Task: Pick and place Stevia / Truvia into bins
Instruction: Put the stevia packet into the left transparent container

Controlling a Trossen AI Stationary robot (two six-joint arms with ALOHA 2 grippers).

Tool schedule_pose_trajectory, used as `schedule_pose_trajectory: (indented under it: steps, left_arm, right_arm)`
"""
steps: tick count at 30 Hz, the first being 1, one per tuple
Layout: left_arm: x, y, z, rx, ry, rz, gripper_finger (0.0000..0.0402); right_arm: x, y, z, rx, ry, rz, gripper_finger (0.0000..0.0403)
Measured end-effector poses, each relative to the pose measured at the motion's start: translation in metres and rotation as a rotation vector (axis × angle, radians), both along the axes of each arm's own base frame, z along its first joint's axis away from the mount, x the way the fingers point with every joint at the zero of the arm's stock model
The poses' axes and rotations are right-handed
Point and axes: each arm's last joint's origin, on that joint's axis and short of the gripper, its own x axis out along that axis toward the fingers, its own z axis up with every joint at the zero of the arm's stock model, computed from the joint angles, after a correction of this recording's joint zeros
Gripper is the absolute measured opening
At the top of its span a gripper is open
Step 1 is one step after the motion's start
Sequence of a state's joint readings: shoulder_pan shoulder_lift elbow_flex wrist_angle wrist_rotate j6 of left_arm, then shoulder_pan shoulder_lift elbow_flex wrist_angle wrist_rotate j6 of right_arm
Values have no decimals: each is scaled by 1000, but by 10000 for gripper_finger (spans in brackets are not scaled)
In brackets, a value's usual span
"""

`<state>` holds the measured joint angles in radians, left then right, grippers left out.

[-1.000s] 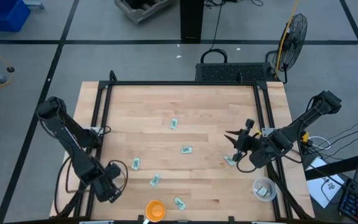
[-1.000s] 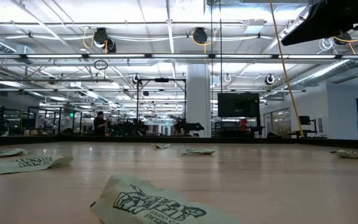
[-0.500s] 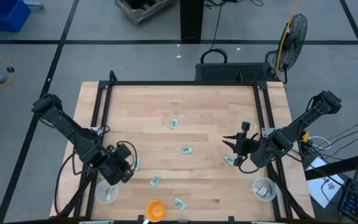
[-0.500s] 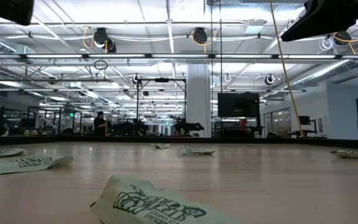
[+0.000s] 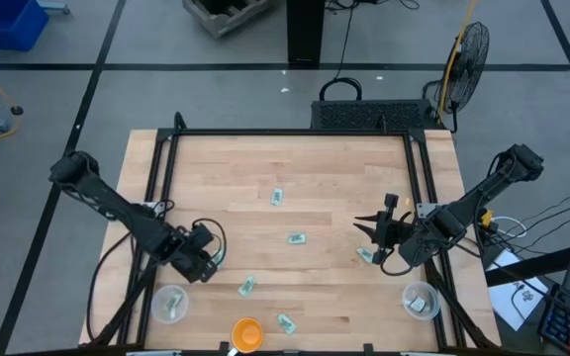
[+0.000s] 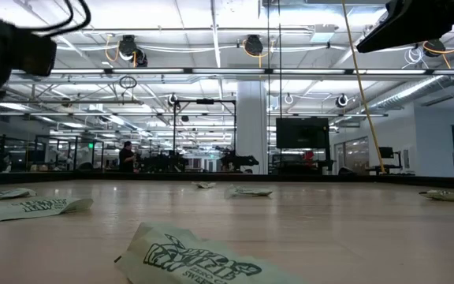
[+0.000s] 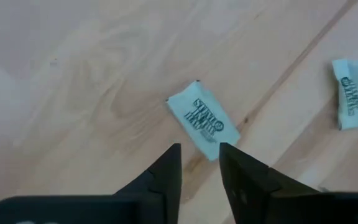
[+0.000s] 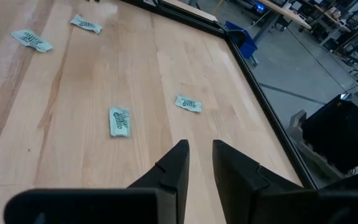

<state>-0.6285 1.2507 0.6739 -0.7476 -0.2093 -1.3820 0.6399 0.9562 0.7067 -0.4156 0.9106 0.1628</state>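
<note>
Dark fingers of the left gripper [image 7: 199, 163] stand slightly parted with nothing between them, poised over a sachet [image 7: 203, 119] lying flat on the wooden bench [image 5: 334, 173]; whether the tips touch the paper cannot be told. High view puts this gripper [image 5: 206, 259] near the bench's left edge, toward the front-left corner. A second sachet [image 7: 348, 94] lies apart from the first on the bare wood, seen by the left wrist camera. Left bin [image 5: 169, 304], a clear cup, stands at the front-left corner just beside the left arm; pale contents show inside, too small to identify. Orange bowl [image 5: 246, 333] sits at the front edge near its middle. Right gripper [image 5: 376, 226] hangs over the right half of the bench, fingers a small way apart and empty in its wrist view [image 8: 201, 163], with a sachet [image 5: 366, 255] lying close beside it toward the front. Right bin [image 5: 421, 301] stands at the front-right corner and holds pale packets. Loose sachets on the bench: one near the middle [image 5: 296, 238], one toward the rear of middle [image 5: 277, 197], one left of centre toward the front [image 5: 247, 287], one beside the orange bowl [image 5: 285, 322]. Low view: a sachet [image 6: 199, 260] lies closest to the camera, two more at the left edge [image 6: 34, 207], others far across the wood.
</note>
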Motion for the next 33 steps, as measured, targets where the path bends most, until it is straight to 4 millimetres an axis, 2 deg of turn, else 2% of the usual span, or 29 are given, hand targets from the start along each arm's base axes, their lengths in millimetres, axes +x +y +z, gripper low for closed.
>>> schedule_pose_trajectory:
  steps: [7,15,23,29,33]
  left_arm:
    - [-2,4,-30,-42,-97,-42,161]
    - [-10,17,-54,7,-136,-56,175]
    - [-7,18,-58,69,-224,-178,175]
    - [-9,19,-59,99,-188,-252,174]
    - [-11,20,-60,122,-164,-296,154]
  right_arm:
    - [0,0,0,4,-2,-2,63]
    - [0,0,0,6,-3,-3,63]
    - [0,0,0,6,-2,-3,63]
    - [0,0,0,4,-2,-2,63]
    - [0,0,0,4,-2,-2,63]
